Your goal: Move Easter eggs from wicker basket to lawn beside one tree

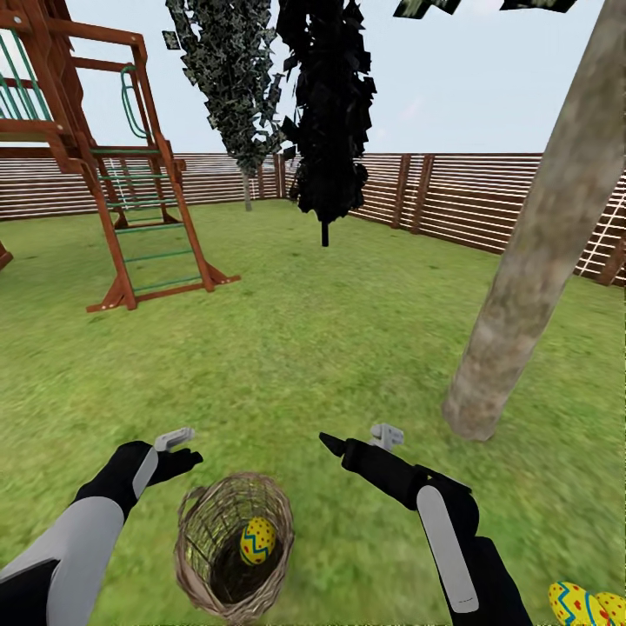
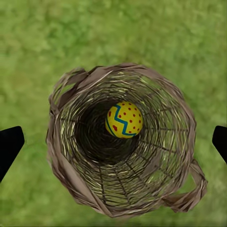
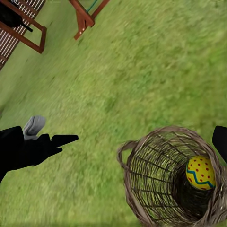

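Nearest the head camera: two arms reaching forward low over the lawn (image 1: 330, 348), with the wicker basket (image 1: 233, 543) between them, standing upright on the grass. One Easter egg (image 1: 258, 540) inside it, resting against the right wall.

Left gripper (image 1: 178, 452) just beyond the basket's far left rim, right gripper (image 1: 348, 445) further right and apart from the basket; from the head view, cannot tell how wide either pair of jaws stands. In the left wrist view, dark fingertips (image 2: 10, 144) at opposite edges of the frame, spread wide with the whole basket (image 2: 71, 175) between them and nothing gripped. In the right wrist view, one right fingertip (image 3: 220, 139) at the frame edge, nothing between the jaws; the left gripper (image 3: 59, 142) across the grass from the basket (image 3: 146, 184).

At the near right corner of the head view, two more Easter eggs (image 1: 584, 605) lying on the grass, touching each other, well short of the foot of the tree (image 1: 530, 252) with its pale, mottled, leaning trunk.

Egg (image 2: 124, 119) seen straight down from the left wrist: bright yellow, blue zigzag band, red dots, deep in loosely woven tan twigs. From the right wrist, egg (image 3: 200, 172) against the basket's inner wall.

Far off: play tower (image 1: 96, 148) at the left, dark narrow trees (image 1: 326, 113), slatted fence (image 1: 469, 196).
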